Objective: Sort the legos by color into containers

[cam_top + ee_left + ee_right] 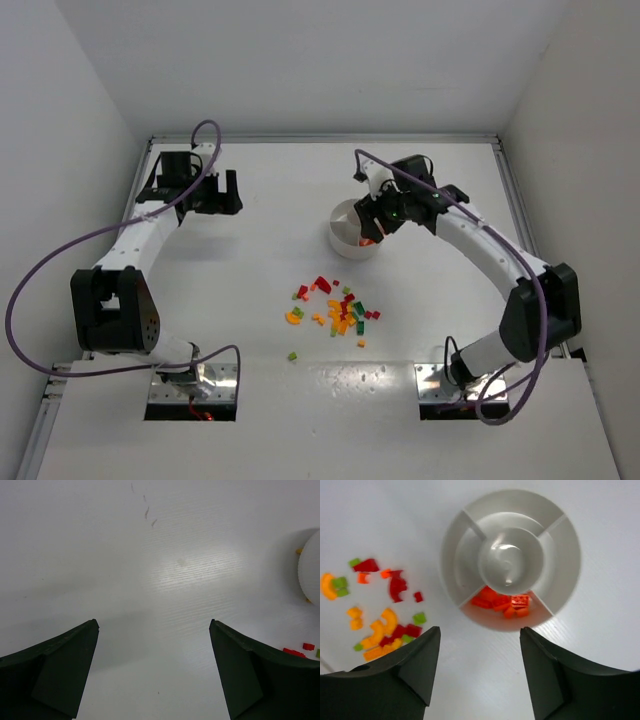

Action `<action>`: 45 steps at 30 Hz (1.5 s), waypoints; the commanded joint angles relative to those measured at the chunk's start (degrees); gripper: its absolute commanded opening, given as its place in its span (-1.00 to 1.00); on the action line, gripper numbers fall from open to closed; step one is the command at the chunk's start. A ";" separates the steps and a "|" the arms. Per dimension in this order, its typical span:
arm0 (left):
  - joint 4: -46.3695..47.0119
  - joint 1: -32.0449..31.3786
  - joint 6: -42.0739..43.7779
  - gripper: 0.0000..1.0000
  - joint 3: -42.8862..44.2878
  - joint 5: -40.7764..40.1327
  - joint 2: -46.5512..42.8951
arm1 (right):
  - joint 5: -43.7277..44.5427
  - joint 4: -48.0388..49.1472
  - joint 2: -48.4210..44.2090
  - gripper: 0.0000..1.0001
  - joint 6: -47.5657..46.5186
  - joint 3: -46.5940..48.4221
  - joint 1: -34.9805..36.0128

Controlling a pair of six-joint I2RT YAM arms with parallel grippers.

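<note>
The round white dish (343,222) stands right of the table's middle. In the right wrist view its rim (570,555) shows, and its near wedge holds several orange and red legos (502,602); the other wedges and the central cup (510,560) look empty. A loose pile of red, orange, yellow and green legos (335,310) lies in front of the dish and shows in the right wrist view (380,615). My right gripper (480,630) is open and empty, hovering at the dish's near edge (372,228). My left gripper (154,622) is open and empty over bare table at the far left (215,195).
A stray green brick (292,355) lies nearer the arm bases. In the left wrist view the dish's edge (311,570) and a few red bricks (300,651) show at the right. White walls close in the table on the far, left and right sides.
</note>
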 commanded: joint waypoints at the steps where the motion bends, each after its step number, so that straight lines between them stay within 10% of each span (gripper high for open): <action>1: 1.43 -0.51 -0.03 0.98 1.10 -0.10 0.06 | -5.65 -2.11 2.29 0.27 -5.55 6.60 1.76; 4: 2.57 -0.51 -0.03 0.98 -0.38 0.42 -1.07 | -12.69 -17.94 11.86 0.72 -9.41 13.14 3.42; 9: 3.09 -0.51 -0.03 0.98 -2.41 0.34 -2.74 | -18.78 -12.65 10.59 1.00 -10.13 8.51 11.33; 16: 3.10 0.02 1.02 0.98 -6.01 -0.19 -6.00 | -16.53 -5.41 14.87 1.00 -2.24 6.73 22.57; 21: 3.10 0.54 0.50 0.98 -7.68 -0.72 -7.93 | -10.10 -5.39 21.73 -0.05 5.14 10.34 26.28; 45: 2.04 3.35 1.64 0.98 -8.21 -0.20 -9.69 | 8.02 -3.20 35.19 -0.26 12.02 16.50 29.80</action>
